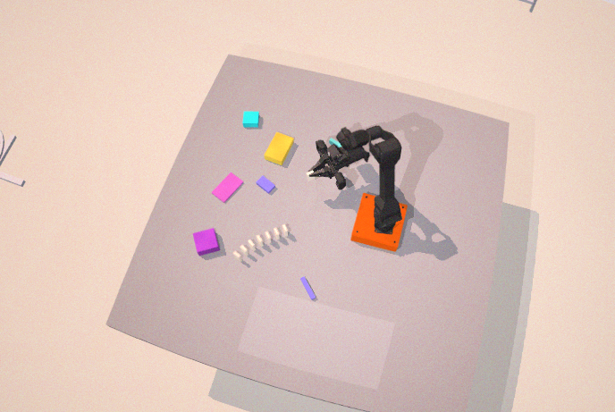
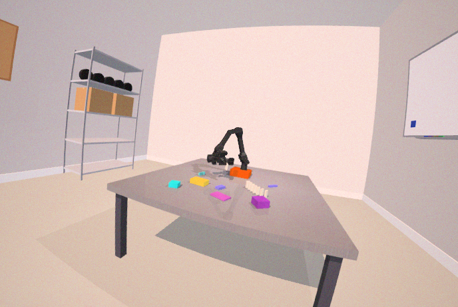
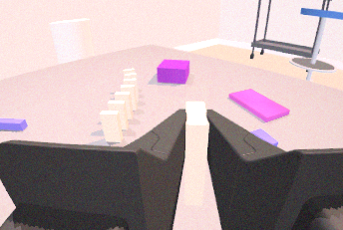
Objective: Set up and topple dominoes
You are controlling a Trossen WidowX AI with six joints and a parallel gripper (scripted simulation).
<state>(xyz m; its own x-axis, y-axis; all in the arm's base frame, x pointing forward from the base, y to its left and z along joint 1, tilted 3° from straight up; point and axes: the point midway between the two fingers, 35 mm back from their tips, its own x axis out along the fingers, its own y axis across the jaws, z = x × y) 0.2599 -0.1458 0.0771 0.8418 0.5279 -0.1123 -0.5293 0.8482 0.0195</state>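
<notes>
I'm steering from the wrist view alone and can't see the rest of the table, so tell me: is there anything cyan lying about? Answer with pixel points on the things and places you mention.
Observer: Yes, a cyan block (image 1: 250, 118) (image 2: 174, 184), beside the yellow block (image 1: 279, 148) (image 2: 199, 181).

Operator: And what is the arm mounted on?

Observer: An orange base (image 1: 365, 236) (image 2: 240, 172), standing on the table.

Operator: My view shows a domino (image 1: 310, 173) (image 2: 226, 167) (image 3: 196, 157) in the gripper (image 1: 310, 173) (image 2: 226, 166) (image 3: 194, 116). Is it over the row?

Observer: No, the top view puts it off to one side, nearer the small violet block (image 1: 265, 184) (image 2: 220, 187) (image 3: 263, 137).
</notes>
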